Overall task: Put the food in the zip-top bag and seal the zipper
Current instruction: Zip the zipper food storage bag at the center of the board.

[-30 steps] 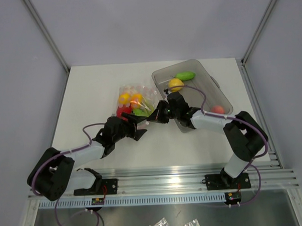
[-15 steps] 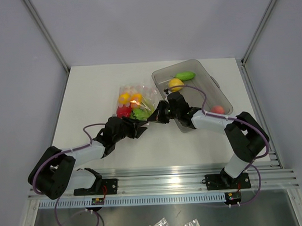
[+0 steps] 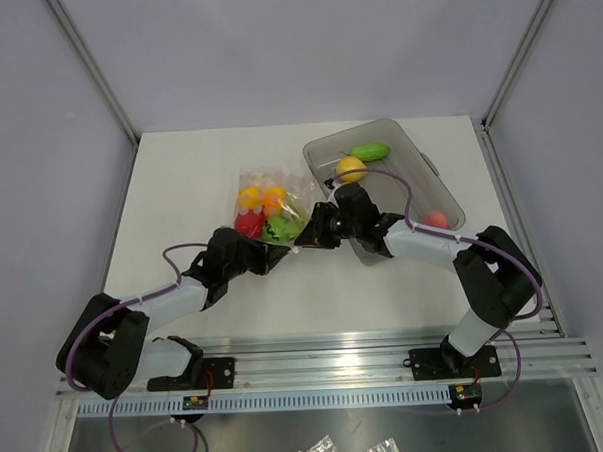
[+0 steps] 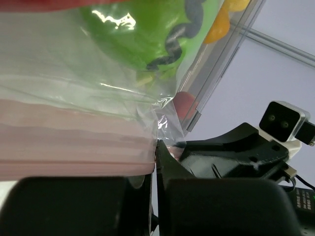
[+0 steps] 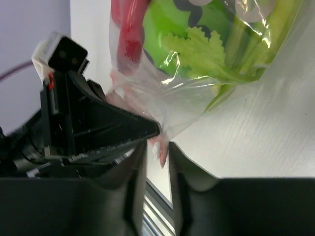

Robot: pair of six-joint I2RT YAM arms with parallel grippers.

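Note:
The clear zip-top bag (image 3: 270, 192) lies mid-table with yellow, orange, red and green food (image 3: 281, 228) inside. In the left wrist view its pink zipper (image 4: 69, 147) runs into my left gripper (image 4: 156, 164), which is shut on that strip. The left gripper (image 3: 279, 249) sits at the bag's near edge. My right gripper (image 3: 307, 236) faces it from the right. Its jaws stand apart in the right wrist view, and the bag's pink corner tip (image 5: 161, 147) hangs loose between the fingers (image 5: 183, 172). Green food (image 5: 206, 29) presses against the plastic.
A grey translucent tray (image 3: 419, 166) stands at the back right, holding a green piece (image 3: 370, 152), a yellow piece (image 3: 351, 168) and a red piece (image 3: 435, 219). Metal frame posts rise at both far table corners. A rail runs along the near edge.
My left gripper slid in and shut on the bag's zipper edge. The right gripper, shut on the bag corner before, has parted its jaws. The bag shifted slightly.

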